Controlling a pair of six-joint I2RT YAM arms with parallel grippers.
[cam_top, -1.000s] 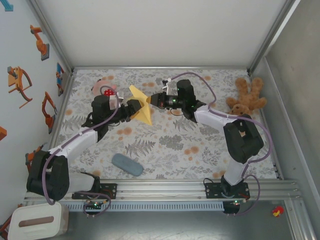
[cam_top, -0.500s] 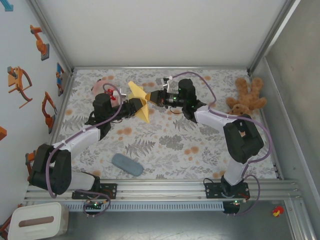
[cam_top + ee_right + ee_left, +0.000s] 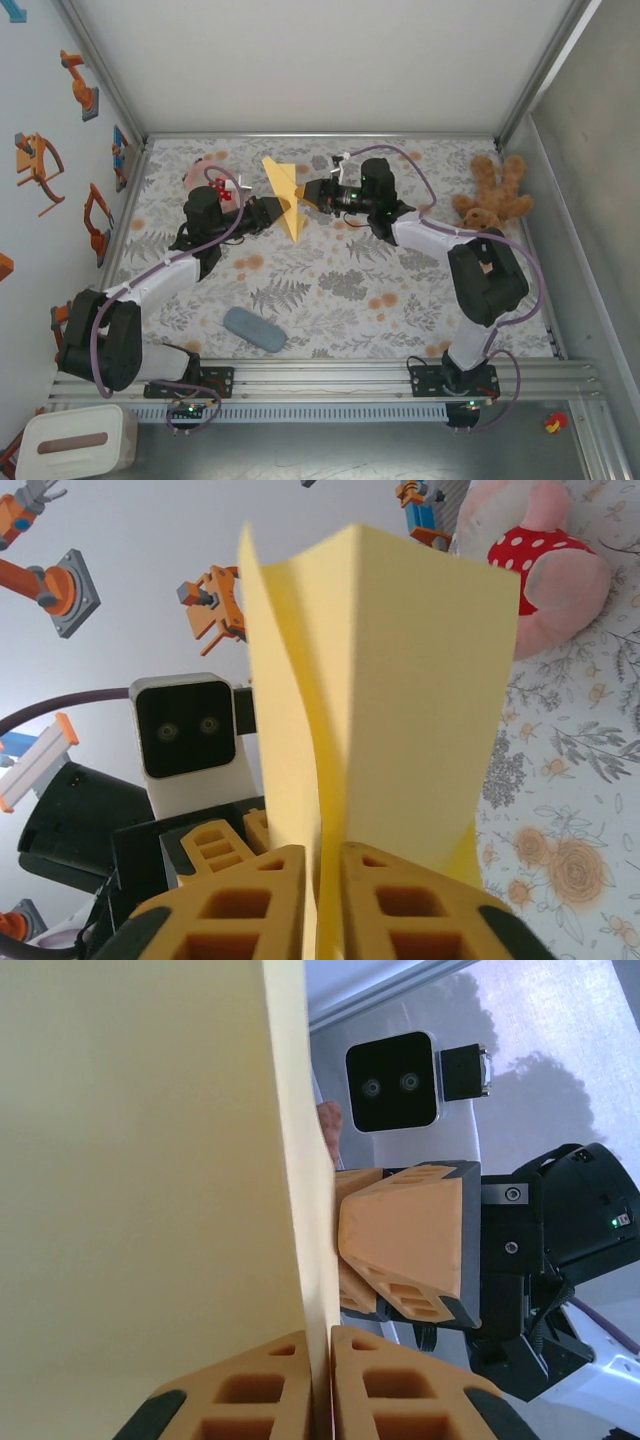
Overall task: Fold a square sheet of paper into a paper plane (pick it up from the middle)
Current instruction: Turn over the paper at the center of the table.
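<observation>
Above the flowered mat [image 3: 330, 290], between the two arms: yellow paper [image 3: 283, 195], folded to a narrow pointed form, held aloft on edge

Left gripper [image 3: 322, 1380]: clenched on the paper's near edge; a second ago its jaws stood wide beside the sheet

Right gripper [image 3: 325, 905]: fingers close on either side of the fold from the opposite side, with a thin slit between them; whether they pinch or have let go cannot be told

Paper: narrower and more upright than a second ago, when it sat splayed and tilted

Reading: hold likely passing from right to left, freeing the right for the next crease

Bystanders: teddy bear [image 3: 495, 195], grey-blue pad [image 3: 254, 328], pink plush [image 3: 203, 177], all well apart from the paper
</observation>
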